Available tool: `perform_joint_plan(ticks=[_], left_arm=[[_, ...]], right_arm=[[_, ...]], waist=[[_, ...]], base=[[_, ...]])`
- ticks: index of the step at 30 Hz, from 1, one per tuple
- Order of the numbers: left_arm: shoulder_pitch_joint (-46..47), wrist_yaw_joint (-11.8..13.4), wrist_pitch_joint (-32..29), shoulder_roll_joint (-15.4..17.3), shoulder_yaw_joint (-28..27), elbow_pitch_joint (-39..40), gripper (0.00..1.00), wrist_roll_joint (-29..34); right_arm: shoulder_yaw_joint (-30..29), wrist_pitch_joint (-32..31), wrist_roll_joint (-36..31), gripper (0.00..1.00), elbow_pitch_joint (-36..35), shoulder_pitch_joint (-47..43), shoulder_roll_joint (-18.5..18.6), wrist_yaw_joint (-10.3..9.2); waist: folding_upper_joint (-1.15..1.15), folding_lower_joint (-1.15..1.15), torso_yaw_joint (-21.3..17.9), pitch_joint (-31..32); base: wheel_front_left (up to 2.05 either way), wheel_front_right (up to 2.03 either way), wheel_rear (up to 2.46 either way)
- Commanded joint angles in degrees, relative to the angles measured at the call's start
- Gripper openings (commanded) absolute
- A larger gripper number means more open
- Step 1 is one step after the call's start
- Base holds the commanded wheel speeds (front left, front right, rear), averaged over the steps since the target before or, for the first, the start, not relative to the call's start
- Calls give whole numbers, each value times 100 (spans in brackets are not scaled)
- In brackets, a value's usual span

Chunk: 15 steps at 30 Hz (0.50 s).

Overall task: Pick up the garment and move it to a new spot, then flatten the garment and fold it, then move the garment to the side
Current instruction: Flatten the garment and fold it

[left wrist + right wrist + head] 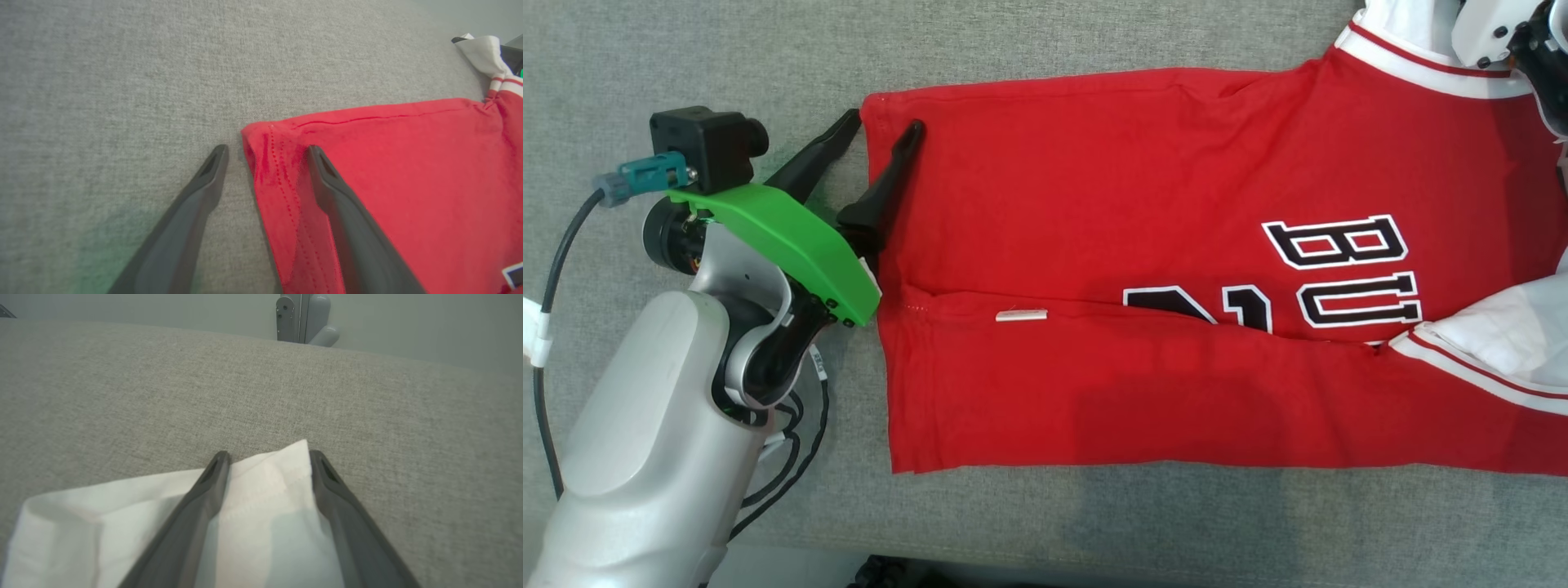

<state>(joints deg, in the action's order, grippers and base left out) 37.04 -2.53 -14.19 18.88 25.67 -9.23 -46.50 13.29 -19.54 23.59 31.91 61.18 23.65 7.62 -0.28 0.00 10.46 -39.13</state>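
The garment (1143,269) is a red shirt with white sleeves and black-and-white lettering, lying folded lengthwise on the grey fabric surface. My left gripper (888,126) stands open at its far left hem corner. One finger rests over the red cloth and the other lies on the bare surface beside it. In the left wrist view the left gripper (266,152) straddles that garment (408,171) corner. My right gripper (267,456) is open too, its fingers (204,490) straddling the tip of a white sleeve (261,490). The right arm's pale housing (1515,33) shows at the top right.
The grey fabric surface (727,57) stretches bare to the left and behind the shirt. Its front edge runs along the bottom of the head view. A pale grey stand (304,318) rises beyond the far edge. My left arm's cables (556,269) hang at the left.
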Motion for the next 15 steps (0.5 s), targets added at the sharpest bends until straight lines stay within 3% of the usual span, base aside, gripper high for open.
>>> perform_joint_plan(ticks=[1,2,8,15], left_arm=[[-53,-33,-116,-61,146,-271,44,11],[-50,-68,-122,-84,174,-299,2,-24],[-178,-197,99,-38,147,-463,0,-85],[-500,-116,494,118,-75,-584,0,-111]], right_arm=[[147,-110,53,51,287,-271,-19,-25],[244,-110,134,0,292,-315,-51,-20],[555,355,549,0,275,-521,-31,-16],[810,1216,922,0,74,-748,16,-15]], waist=[[28,0,-26,-7],[28,0,-37,4],[28,0,-179,340],[28,0,-513,1044]], base=[[0,0,0],[0,0,0],[0,0,0],[0,0,0]])
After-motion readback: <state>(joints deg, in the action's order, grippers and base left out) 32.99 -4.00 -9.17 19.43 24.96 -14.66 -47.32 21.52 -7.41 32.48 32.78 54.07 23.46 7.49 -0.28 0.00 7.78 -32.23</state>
